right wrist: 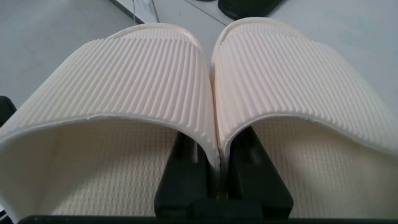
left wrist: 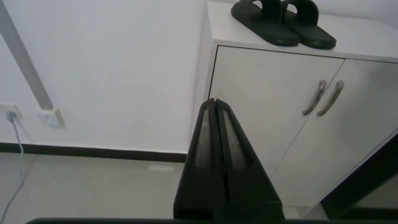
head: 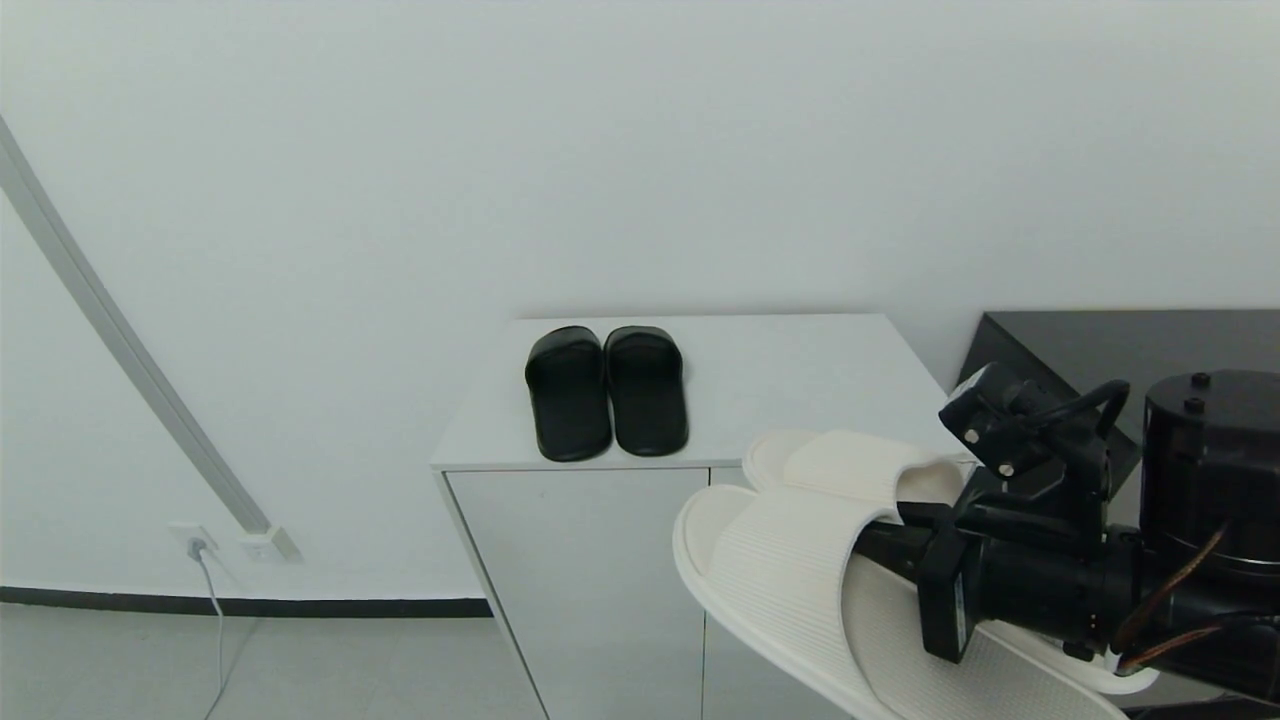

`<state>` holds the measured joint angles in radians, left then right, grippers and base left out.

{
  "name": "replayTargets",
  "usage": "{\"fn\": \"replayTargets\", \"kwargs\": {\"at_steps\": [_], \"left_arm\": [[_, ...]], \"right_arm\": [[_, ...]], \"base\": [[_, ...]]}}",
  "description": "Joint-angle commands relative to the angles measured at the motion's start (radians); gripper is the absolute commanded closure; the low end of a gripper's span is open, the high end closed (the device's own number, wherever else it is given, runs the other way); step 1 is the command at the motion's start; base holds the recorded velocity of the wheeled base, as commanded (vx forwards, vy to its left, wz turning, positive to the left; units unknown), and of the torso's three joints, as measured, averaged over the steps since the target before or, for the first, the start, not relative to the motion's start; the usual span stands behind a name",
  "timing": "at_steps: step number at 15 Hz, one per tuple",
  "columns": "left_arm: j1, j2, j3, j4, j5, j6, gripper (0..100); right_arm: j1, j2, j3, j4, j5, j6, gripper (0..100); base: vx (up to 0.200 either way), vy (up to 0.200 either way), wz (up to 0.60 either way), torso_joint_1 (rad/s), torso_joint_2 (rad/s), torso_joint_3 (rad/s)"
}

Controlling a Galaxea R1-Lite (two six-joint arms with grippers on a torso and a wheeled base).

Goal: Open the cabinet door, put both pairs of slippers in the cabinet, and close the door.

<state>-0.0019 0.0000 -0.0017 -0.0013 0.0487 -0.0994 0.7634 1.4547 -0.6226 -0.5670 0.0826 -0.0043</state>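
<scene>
1. The cabinet (head: pixel 590 570) has both doors shut, and its two handles (left wrist: pixel 326 98) sit side by side at the middle seam. I judge that the open-the-door step is not yet done, although one pair is already picked up.
2. The right gripper (right wrist: pixel 214 180) is clamped on the white slippers (head: pixel 790 540). One finger sits inside each slipper, and the two fingers pinch the adjoining strap walls together. The pair hangs in the air just in front of the cabinet's upper right corner.
3. The left gripper (left wrist: pixel 215 109) holds nothing and its fingers are pressed together. It sits low, facing the cabinet front, and is well apart from the handles.
4. The next move probably falls to the left gripper. It needs to part its fingers, close on a handle and pull the door outward. The held pair may have to stay out of the way of the door's swing.
5. The white slippers lie side by side with their long axis in line with the right arm. Their toes point away from the wrist, towards the cabinet and the robot's left.
6. The black slippers (head: pixel 606 392) rest together on the cabinet top near its front edge. Their long axis runs front to back, with the toes towards the wall and the heels towards the robot.
</scene>
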Motion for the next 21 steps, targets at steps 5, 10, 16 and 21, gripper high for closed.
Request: {"fn": "replayTargets", "kwargs": {"at_steps": [5, 10, 16, 21], "left_arm": [[0.000, 0.002, -0.001, 0.000, -0.001, 0.000, 0], [0.000, 0.000, -0.001, 0.000, 0.000, 0.001, 0], [0.000, 0.002, 0.000, 0.000, 0.000, 0.000, 0], [0.000, 0.002, 0.000, 0.000, 0.000, 0.000, 0]], "right_arm": [[0.001, 0.004, 0.000, 0.001, 0.000, 0.000, 100], [0.001, 0.003, 0.015, -0.001, 0.000, -0.002, 100], [0.001, 0.001, 0.024, -0.001, 0.002, -0.006, 100], [0.001, 0.001, 0.026, -0.001, 0.002, -0.006, 100]], "base": [[0.000, 0.000, 0.00, -0.129, 0.31, 0.174], [0.000, 0.000, 0.00, -0.228, 0.55, 0.320], [0.000, 0.000, 0.00, -0.201, 0.52, 0.312], [0.000, 0.000, 0.00, -0.166, 0.49, 0.321]]}}
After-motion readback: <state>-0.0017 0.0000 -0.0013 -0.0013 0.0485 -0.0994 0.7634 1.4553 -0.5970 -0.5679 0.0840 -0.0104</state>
